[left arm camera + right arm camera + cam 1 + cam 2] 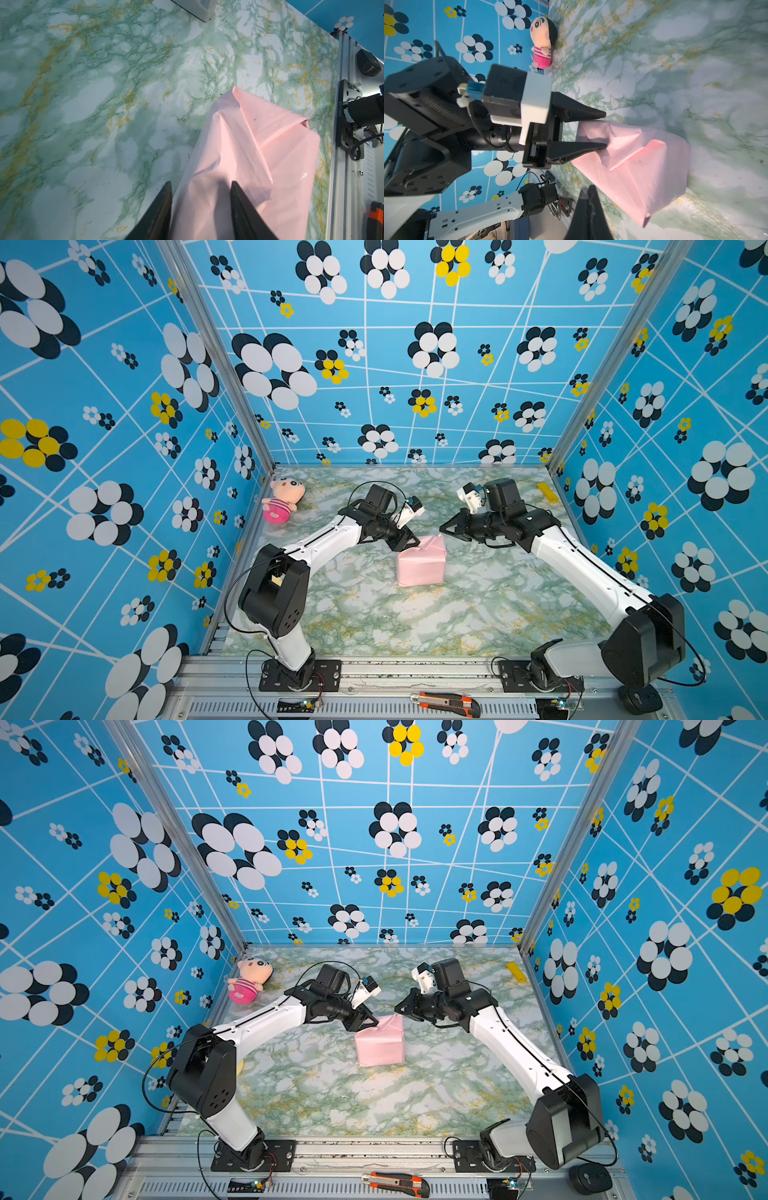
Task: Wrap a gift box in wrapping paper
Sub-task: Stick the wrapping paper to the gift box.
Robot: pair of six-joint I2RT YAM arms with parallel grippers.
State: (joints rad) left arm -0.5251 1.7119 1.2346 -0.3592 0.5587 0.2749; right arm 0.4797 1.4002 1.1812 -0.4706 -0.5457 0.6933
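**Top views.**
- Wrapping paper [420, 566]: one sheet, folded into a box-shaped parcel with the pale pink face outward. It is set near the middle of the marble surface [374, 614]. The gift box is fully covered by it and is not seen bare.
- Left claw [409, 544]: one, placed at the parcel's top far-left corner, jaws apart, nothing clamped.
- Right claw [444, 527]: one, clenched and empty, held just beside the raised fold at the top far-right corner.
- Plush doll [281, 501]: one, laid in the far left corner.
- Yellow piece [547, 492]: one, at the far right edge.
- Utility knife [446, 703]: one, orange and black, on the front rail.

All of these are shown in both top views.

**Left wrist view.**
- Left claw [201, 184]: two dark fingers, spread, with creased wrapping paper [249, 155] seen between and beyond them.

**Right wrist view.**
- Left claw [606, 130]: both fingertips are set against the folded end of the wrapping paper [643, 166].
- Right claw [590, 188]: fingers pressed together, clear of the parcel.
- Plush doll [543, 45]: one, against the wall.
- A sliver of lilac is shown at one low corner of the parcel.
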